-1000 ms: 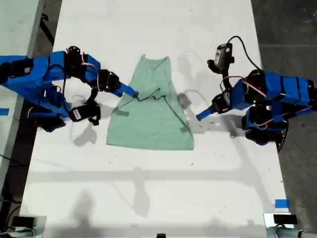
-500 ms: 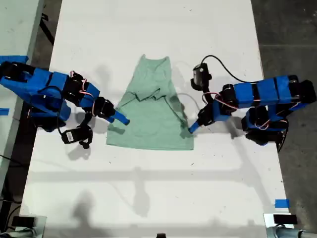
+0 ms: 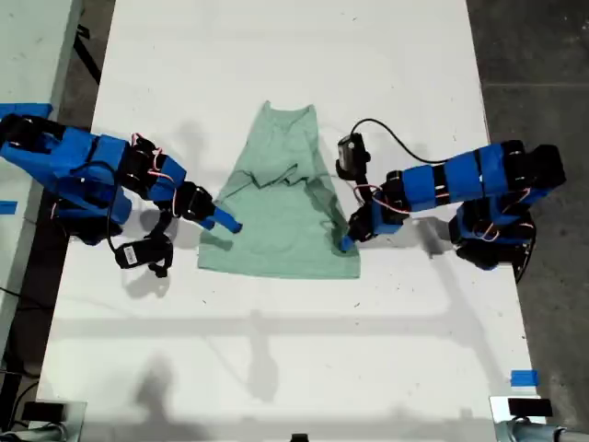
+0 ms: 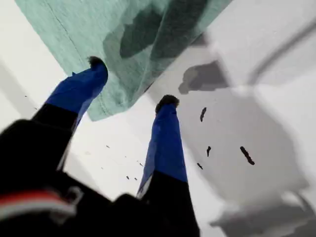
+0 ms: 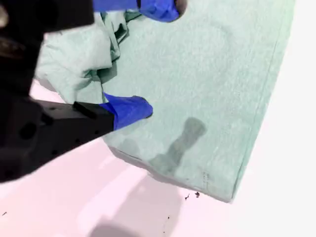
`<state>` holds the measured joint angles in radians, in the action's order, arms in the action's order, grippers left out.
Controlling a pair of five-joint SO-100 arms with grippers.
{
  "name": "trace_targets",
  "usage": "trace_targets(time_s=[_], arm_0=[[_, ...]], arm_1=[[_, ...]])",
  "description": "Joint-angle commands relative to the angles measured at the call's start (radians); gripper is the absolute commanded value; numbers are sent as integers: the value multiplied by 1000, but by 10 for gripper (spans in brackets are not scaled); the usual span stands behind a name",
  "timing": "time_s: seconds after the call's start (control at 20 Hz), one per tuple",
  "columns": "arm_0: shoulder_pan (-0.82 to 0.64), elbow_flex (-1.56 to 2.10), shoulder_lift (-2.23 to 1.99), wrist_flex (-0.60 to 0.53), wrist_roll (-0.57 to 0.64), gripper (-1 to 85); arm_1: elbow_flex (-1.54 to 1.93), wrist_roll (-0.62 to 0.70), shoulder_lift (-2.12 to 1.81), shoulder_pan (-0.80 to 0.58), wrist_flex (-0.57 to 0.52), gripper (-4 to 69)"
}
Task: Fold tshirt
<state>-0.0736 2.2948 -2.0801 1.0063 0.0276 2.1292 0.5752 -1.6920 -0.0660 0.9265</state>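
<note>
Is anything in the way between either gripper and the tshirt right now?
Nothing visible. My first gripper is open astride a corner of the tshirt, on the exterior view's right. My second gripper is open over the cloth near its edge on the exterior view's left.

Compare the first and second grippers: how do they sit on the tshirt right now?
My first gripper straddles a tshirt corner, one jaw over cloth and one over bare table; my second gripper sits beside a bunched fold, one jaw at the cloth's edge and one over cloth. The first works the exterior view's right side, the second its left. Both are open, gripping nothing.
</note>
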Motion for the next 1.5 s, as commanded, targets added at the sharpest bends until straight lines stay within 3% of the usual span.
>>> trace_targets(time_s=[0.0, 0.3, 0.35, 0.4, 0.6, 0.85, 0.9, 1.2, 1.35, 1.4, 1.45], arm_0=[[20, -12, -44, -18, -17, 267], [41, -14, -46, -23, -41, 262], [43, -15, -46, -23, -44, 261], [44, -15, -48, -25, -48, 260], [49, -17, -58, -28, -54, 257], [57, -17, -74, -32, -61, 254], [60, -17, -75, -34, -64, 254], [71, -23, -80, -40, -72, 252], [77, -21, -80, -43, -78, 252], [77, -21, -80, -46, -78, 252], [77, -21, -80, -49, -78, 252]], arm_1=[[-97, 15, 46, -21, -48, 228], [-81, 38, 91, -51, -103, 116], [-84, 43, 94, -55, -100, 22], [-84, 51, 94, -55, -100, -3], [-94, 57, 83, -49, -64, -3], [-236, 77, -63, -38, 319, -5], [-270, 72, -66, -38, 339, -5], [-822, -21, 377, 8, 354, -6], [-985, -107, 555, 21, 311, -9], [-985, -158, 592, 23, 276, 12], [-997, -199, 640, 26, 250, 150]])
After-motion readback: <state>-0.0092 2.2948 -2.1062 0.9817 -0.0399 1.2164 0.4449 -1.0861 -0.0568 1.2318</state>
